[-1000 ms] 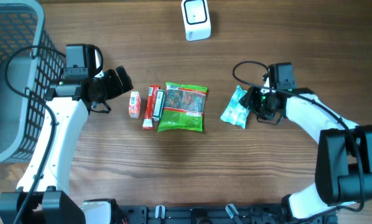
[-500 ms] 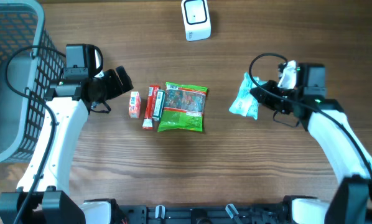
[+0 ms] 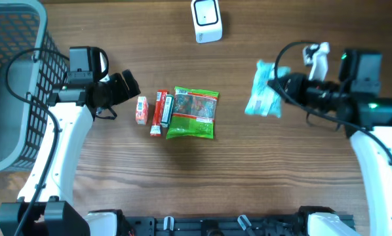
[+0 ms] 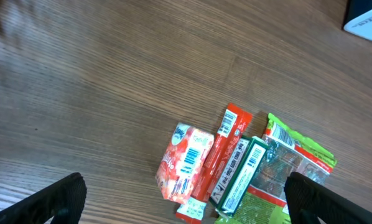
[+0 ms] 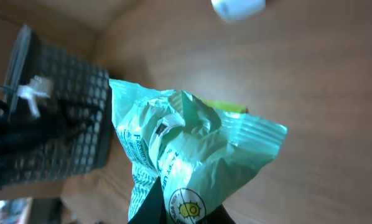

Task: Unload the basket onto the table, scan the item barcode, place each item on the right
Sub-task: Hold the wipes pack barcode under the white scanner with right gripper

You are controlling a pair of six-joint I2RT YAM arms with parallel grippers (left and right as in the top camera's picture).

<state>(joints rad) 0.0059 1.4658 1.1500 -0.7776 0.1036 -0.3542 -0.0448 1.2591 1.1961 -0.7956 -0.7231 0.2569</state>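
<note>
Two arms at a wooden bench (image 3: 183, 177). Far left: grey basket (image 3: 16, 85), mesh walls, at the bench edge. Left fingers (image 4: 58, 199) spread wide, holding nothing, hovering just right of the basket and pointed toward a row of four items.

Row, left to right: small red-and-white box (image 3: 141, 109), red stick pack (image 3: 159, 113), dark green stick pack (image 3: 168, 110), green packet (image 3: 193, 113), all lying close side by side. Barcodes face up on the box and both stick packs in the left wrist view.

White scanner (image 3: 206, 21) at the far edge, beyond the row and well apart from it.

Right of the row: teal packet (image 3: 263, 97), crumpled, pinched at its middle by the right fingers (image 3: 286, 86), which are pressed together on it. Packet appears held off the bench, between the green packet and the right arm, well apart from the scanner. Printed text shows on it in the right wrist view; barcode not made out
</note>
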